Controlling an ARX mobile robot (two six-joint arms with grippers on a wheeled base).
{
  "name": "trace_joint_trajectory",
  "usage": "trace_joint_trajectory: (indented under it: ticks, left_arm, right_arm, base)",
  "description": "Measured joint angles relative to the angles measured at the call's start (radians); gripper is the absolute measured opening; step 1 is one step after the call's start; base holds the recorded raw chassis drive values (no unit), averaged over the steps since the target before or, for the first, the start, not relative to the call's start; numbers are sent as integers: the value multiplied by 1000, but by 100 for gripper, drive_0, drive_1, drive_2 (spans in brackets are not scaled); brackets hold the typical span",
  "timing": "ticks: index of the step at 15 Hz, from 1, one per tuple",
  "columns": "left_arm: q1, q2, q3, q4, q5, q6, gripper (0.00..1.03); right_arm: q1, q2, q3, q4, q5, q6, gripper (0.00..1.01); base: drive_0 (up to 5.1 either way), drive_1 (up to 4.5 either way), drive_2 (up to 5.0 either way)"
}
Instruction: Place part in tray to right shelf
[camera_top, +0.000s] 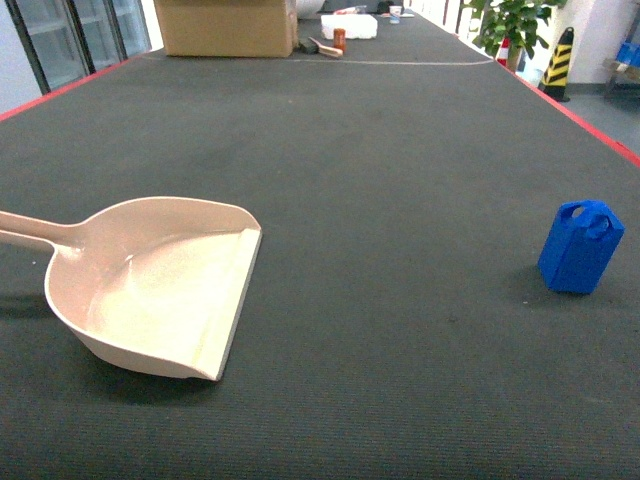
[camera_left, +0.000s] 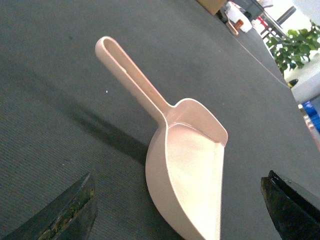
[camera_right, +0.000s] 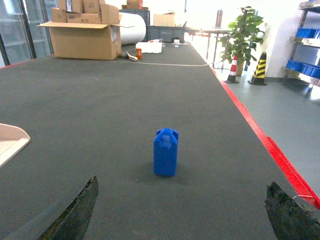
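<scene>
Left end effector (camera_left: 177, 212) spread wide, empty, hovering beside tray (camera_top: 150, 290). Tray lies flat on dark tabletop (camera_top: 400, 180) at left, handle pointing left, open edge facing right. Part (camera_top: 580, 246) stands upright far right (well apart from tray). Right end effector (camera_right: 182, 212) also wide, empty, part centred ahead between fingertips

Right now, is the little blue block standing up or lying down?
Standing up. The part rests on its flat bottom on the mat, taller than wide, apart from the tray.
</scene>
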Motion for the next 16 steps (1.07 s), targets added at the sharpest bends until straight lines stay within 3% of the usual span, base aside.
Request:
trace_joint_trajectory:
  ticks: [2, 5, 9, 12, 16]
  left_arm:
    - [30, 230, 67, 130, 50, -117, 98]
    - [50, 457, 187, 187, 81, -189, 98]
    - [59, 652, 354, 212, 85, -210, 98]
    - [62, 678, 385, 208, 84, -217, 98]
    - [82, 806, 579, 165, 74, -224, 98]
  right_arm:
    - [0, 0, 0, 0, 0, 0, 98]
    - [0, 0, 0, 0, 0, 0, 98]
    - [0, 0, 0, 0, 0, 0, 98]
    - [0, 0, 0, 0, 0, 0, 98]
    - [0, 0, 0, 0, 0, 0, 98]
  base:
    - [0, 0, 0]
    - [0, 0, 0]
    - [0, 0, 0]
    - [0, 0, 0]
    - [0, 0, 0]
